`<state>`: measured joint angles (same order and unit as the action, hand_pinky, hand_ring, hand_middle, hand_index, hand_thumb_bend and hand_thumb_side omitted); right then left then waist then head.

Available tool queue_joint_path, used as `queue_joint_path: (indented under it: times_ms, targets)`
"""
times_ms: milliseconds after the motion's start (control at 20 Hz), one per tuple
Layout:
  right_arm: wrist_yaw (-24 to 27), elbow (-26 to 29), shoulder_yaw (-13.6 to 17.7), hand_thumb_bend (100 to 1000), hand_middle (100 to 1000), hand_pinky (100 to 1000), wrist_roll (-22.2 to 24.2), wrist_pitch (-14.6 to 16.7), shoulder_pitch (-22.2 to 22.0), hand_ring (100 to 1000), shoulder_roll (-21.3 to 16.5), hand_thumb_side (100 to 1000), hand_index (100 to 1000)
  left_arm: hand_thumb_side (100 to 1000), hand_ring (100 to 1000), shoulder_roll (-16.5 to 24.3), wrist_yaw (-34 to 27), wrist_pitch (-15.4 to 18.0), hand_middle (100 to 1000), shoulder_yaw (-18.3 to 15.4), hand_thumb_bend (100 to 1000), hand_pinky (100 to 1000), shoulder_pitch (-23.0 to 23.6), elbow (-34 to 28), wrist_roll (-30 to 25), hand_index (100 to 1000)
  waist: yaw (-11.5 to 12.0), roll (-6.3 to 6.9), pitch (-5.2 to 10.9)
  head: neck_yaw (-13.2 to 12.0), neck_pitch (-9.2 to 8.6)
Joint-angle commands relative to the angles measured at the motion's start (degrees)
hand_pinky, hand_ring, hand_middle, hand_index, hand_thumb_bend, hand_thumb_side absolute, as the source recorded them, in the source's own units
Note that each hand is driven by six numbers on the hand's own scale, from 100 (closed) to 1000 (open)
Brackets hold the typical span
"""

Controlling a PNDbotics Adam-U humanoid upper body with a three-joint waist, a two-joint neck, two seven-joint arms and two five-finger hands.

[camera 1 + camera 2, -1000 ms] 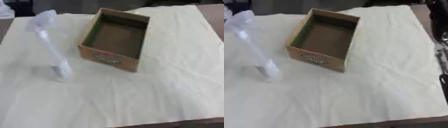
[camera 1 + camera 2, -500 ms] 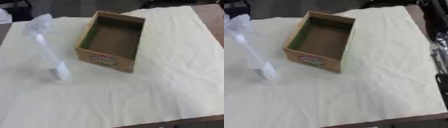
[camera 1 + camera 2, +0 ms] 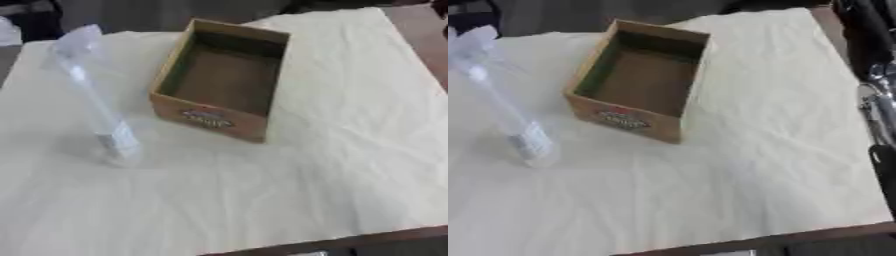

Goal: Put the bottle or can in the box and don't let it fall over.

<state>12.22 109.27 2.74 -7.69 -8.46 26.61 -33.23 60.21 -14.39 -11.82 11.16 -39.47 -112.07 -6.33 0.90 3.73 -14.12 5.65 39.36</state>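
Right arm (image 3: 877,90) shows at the edge; hand state cannot be told. Box (image 3: 223,80) empty. Clear bottle (image 3: 94,100) upright beside it.

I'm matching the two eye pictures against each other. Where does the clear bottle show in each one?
Left eye view: the clear bottle stands left of centre on the pale cloth, left of the cardboard box.
Right eye view: it sits nearer the left edge, again left of the box.
Shared landmark: the printed label on the box's near wall.
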Motion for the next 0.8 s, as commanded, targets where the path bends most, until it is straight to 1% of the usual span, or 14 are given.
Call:
queue_joint_path:
  times_ms: [50,100,150,350,400,550,800]
  targets:
    - [-0.4,0.3,0.0,100,828,865,0.3,0.0,0.5,849,-1.9,649,873,589,807,0.7,1.1,-1.9,886,0.6,337,866,-3.2,1.2,-2.9,908,0.2,-0.13,1.75,0.0,0.36]
    - [-0.4,0.3,0.0,100,828,865,0.4,0.0,0.4,849,-1.9,649,873,589,808,0.2,1.6,-2.4,887,1.0,314,867,-4.4,2.1,-3.6,910,0.2,-0.13,1.80,0.1,0.40]
    - [-0.4,0.3,0.0,100,828,865,0.4,0.0,0.4,849,-1.8,650,873,586,808,-0.6,2.1,-3.1,887,1.6,334,868,-5.7,3.3,-4.2,910,0.2,-0.12,1.88,0.1,0.45]
    - [-0.5,0.0,-0.2,100,827,864,0.6,-0.1,0.4,847,-1.7,652,873,602,814,-3.8,4.0,-5.0,893,4.5,336,875,-11.2,8.6,-7.1,914,0.4,-0.07,2.16,0.5,0.41]
    - [-0.5,0.0,-0.2,100,826,864,0.7,-0.1,0.4,846,-1.7,652,873,616,819,-4.6,4.7,-5.1,893,5.1,341,879,-12.3,9.8,-7.8,914,0.4,-0.07,2.21,0.5,0.36]
    - [-0.6,-0.1,-0.3,100,825,864,0.8,-0.1,0.5,845,-1.6,653,872,619,815,-7.3,6.9,-5.1,886,6.3,343,876,-15.6,13.9,-9.3,909,0.4,-0.14,2.33,0.6,-0.03]
    - [-0.5,-0.1,-0.4,100,825,864,0.9,0.0,0.7,845,-1.4,652,873,631,809,-10.8,8.6,-4.6,879,7.9,339,870,-19.4,19.4,-11.2,904,0.4,-0.22,2.46,0.7,-0.56]
